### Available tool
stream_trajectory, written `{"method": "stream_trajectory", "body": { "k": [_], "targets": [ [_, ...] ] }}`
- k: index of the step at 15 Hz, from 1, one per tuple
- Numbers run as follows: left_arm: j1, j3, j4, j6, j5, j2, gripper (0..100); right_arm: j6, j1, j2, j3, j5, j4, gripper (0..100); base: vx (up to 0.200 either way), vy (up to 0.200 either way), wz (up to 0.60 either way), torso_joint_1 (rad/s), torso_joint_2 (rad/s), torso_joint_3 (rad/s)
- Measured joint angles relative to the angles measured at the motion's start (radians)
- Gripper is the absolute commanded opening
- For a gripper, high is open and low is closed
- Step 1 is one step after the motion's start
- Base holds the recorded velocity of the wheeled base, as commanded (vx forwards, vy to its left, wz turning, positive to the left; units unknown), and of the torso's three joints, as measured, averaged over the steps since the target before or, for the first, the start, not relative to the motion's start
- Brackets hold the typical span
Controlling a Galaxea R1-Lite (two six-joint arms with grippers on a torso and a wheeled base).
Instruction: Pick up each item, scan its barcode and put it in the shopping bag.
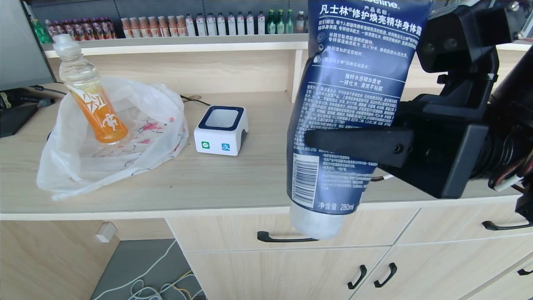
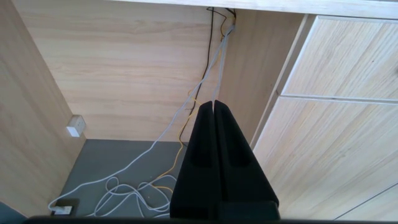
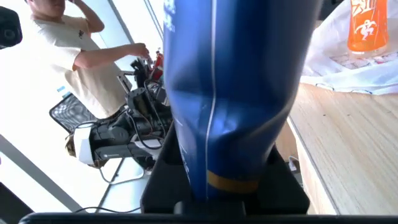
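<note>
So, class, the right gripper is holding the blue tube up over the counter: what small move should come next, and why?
Probably swing the blue tube leftward and down toward the scanner, turning its barcode to the scanner's window. The right gripper has it clamped, the barcode faces the head camera, and the tube is not in the shopping bag yet.

Matte black angular right claw (image 1: 316,139) with screws (image 1: 399,148), red-white wrist cables (image 1: 510,175).

The right gripper (image 1: 329,139) clamps a blue tube (image 1: 358,83), cap down, over the counter's (image 1: 233,183) front edge. Toward the left end, an orange bottle (image 1: 93,104) leans in the shopping bag (image 1: 158,121), with the scanner (image 1: 222,130) just beside it.
</note>
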Motion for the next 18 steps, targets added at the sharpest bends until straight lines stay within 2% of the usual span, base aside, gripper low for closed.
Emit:
{"method": "stream_trajectory", "body": {
  "k": [10, 15, 18],
  "targets": [
    [0.000, 0.000, 0.000, 0.000, 0.000, 0.000, 0, 0.030, 0.041, 0.064, -0.062, -0.012, 0.001, 0, 0.000, 0.000, 0.00, 0.000, 0.00, 0.000],
    [0.000, 0.000, 0.000, 0.000, 0.000, 0.000, 0, 0.030, 0.077, 0.071, -0.053, -0.112, 0.001, 0, 0.000, 0.000, 0.00, 0.000, 0.00, 0.000],
    [0.000, 0.000, 0.000, 0.000, 0.000, 0.000, 0, 0.023, 0.087, 0.061, -0.039, -0.122, 0.001, 0, 0.000, 0.000, 0.00, 0.000, 0.00, 0.000]
  ]
}}
